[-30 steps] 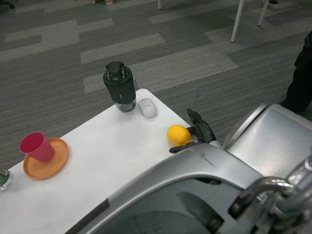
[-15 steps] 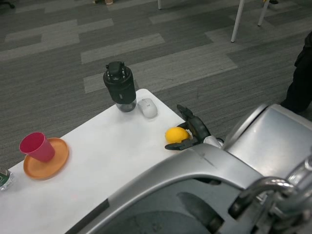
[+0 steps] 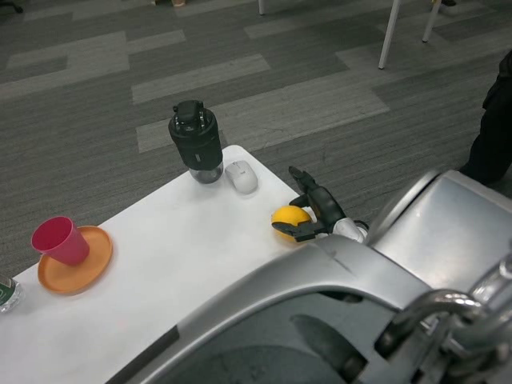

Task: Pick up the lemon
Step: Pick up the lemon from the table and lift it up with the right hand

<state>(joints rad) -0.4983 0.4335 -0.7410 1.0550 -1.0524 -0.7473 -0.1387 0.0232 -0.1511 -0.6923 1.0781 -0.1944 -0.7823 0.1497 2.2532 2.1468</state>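
The yellow lemon (image 3: 288, 216) lies near the right edge of the white table (image 3: 184, 256), in front of the white mouse. My right hand (image 3: 318, 210) reaches it from the right. Its thumb lies across the lemon's lower front and its fingers (image 3: 308, 196) press the lemon's right side, with one finger raised above it. The hand grips the lemon, which still sits at table height. My large silver forearm (image 3: 336, 272) fills the foreground and hides the wrist. My left hand does not show.
A black bottle (image 3: 195, 144) and a white mouse (image 3: 241, 177) stand at the table's far corner. A pink cup (image 3: 58, 240) sits on an orange plate (image 3: 88, 268) at the left. A person's dark clothing (image 3: 496, 128) shows at the right edge.
My right hand has closed in around the lemon from the right, its thumb coming across the front. The lemon has stayed in almost the same place.
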